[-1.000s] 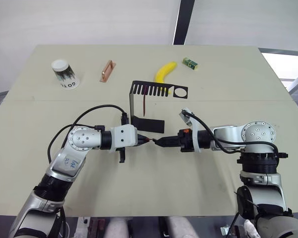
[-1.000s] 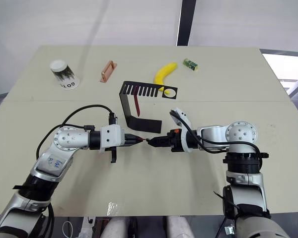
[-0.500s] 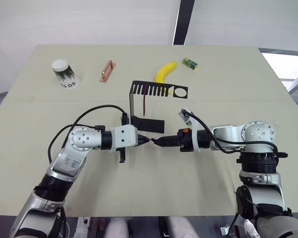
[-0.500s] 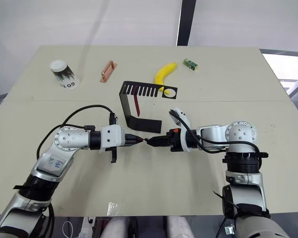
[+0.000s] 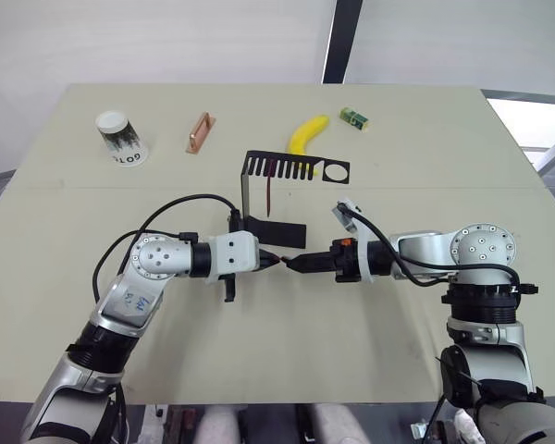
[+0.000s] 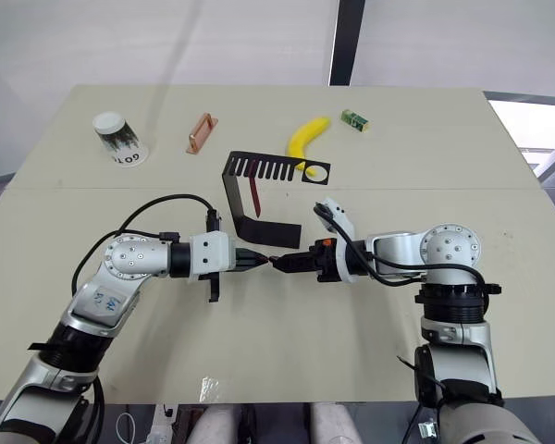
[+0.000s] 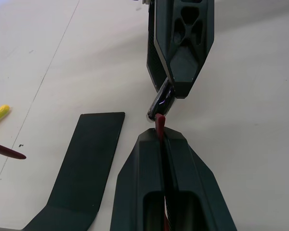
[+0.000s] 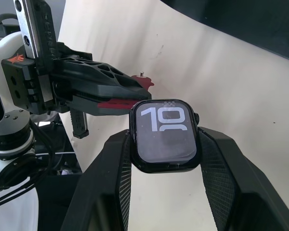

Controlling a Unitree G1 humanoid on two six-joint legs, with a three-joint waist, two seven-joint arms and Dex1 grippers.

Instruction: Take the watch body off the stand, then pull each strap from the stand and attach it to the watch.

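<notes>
Dark red and bendy, one narrow watch strap point(image 7: 159, 121) is pinched flat in the closed left tool point(image 7: 162, 137), with only its tip poking out. Its free end points straight at the small black rounded-square watch body point(image 8: 164, 135). The right tool point(image 8: 164, 144) squeezes the watch body by two opposite sides, so the edge facing the strap stays free. That looks like the reason for both holds: the strap end can slide into that edge. The two meet tip to edge just above the pale counter point(image 5: 287, 342), in front of the thin black bent metal stand point(image 5: 277, 199). The other dark red strap point(image 5: 269, 191) hangs from the stand's slotted shelf, pointing down.
</notes>
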